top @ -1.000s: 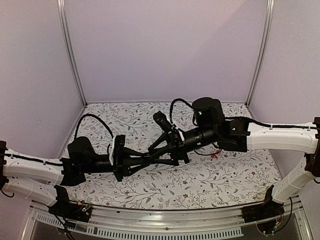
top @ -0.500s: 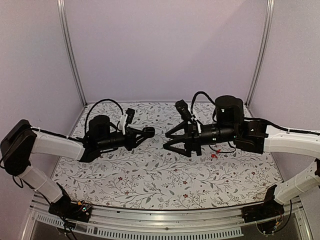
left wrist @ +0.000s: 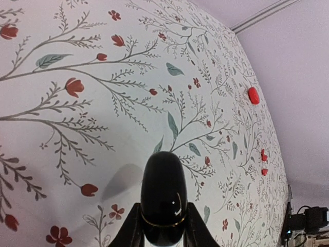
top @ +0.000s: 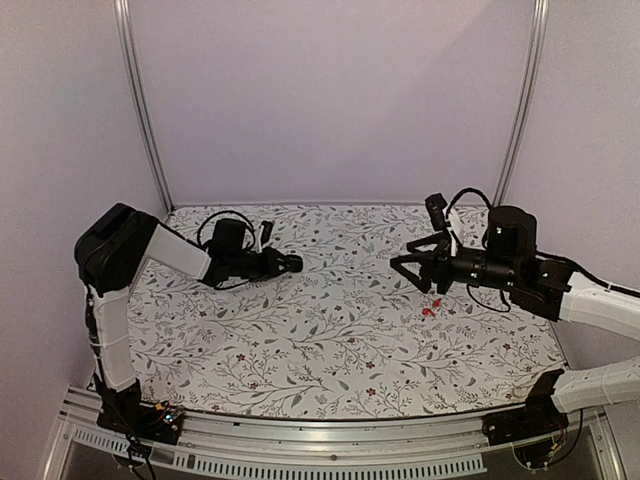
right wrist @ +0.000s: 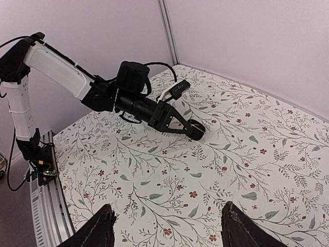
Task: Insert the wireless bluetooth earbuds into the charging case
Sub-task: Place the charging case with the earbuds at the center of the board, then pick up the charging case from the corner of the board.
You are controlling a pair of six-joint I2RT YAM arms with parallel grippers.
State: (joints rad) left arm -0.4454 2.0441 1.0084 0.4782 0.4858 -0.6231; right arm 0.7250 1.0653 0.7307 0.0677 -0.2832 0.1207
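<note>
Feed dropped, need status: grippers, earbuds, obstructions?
Left gripper shut on black charging case. Right gripper open, empty. Red earbuds loose on table beside it. Nothing blocking.

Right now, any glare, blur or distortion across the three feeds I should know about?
Top external: even, soft light, frame posts leaning inward from the wide lens. Left wrist: strong fisheye curve on the tablecloth, small glint on the black case, faint shadow beside it. Right wrist: scene sharp, its own fingers slightly soft at the bottom edge.
</note>
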